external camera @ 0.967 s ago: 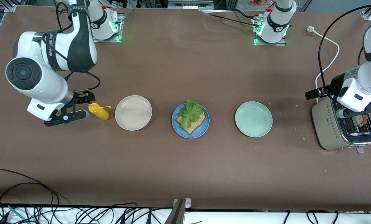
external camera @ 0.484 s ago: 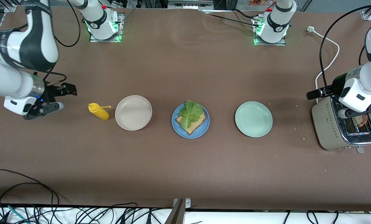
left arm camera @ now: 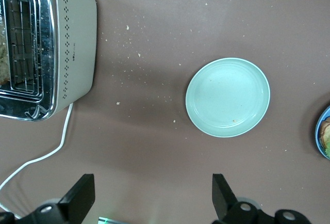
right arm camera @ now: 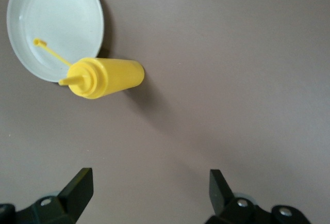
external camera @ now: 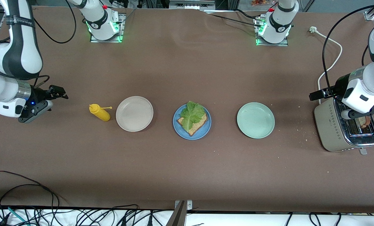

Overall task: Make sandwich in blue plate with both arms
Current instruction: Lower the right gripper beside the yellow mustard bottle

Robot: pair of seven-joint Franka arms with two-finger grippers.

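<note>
Front view showed the left gripper (external camera: 362, 113) open high above the table, to one side of the toaster (external camera: 345, 128) slot holding the second bread slice (external camera: 364, 121), while the right gripper (external camera: 45, 99) waited open, well apart from the blue plate (external camera: 205, 131).

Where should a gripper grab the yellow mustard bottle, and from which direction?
Take the yellow mustard bottle by its wide round body, below the narrow nozzle. It stands upright beside the beige plate, so come level from the right arm's end of the table, where the open right gripper waits, jaws either side of the body.
</note>
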